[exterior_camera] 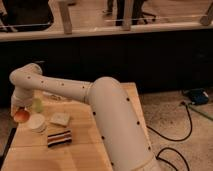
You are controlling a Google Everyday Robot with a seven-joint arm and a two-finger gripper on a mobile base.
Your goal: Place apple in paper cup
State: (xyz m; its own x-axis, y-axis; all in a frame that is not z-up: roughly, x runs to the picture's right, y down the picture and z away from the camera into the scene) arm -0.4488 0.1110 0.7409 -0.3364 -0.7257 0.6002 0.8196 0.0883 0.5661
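The gripper (18,108) is hanging at the left edge of the table (31,155), at the end of the white arm (67,91) that is reaching across from the right side. The apple (21,116) is sitting right under the gripper, touching it, at that same left edge; the gripper is standing partly open, but whether it is gripping the apple cannot be told. The paper cup (37,122) is standing upright just beside the apple, toward the table's middle. A yellow-green ball (36,105) is lying just behind the cup. A flat whitish square (60,119) is lying near the cup, and a striped block (59,137) is resting nearer the front edge.
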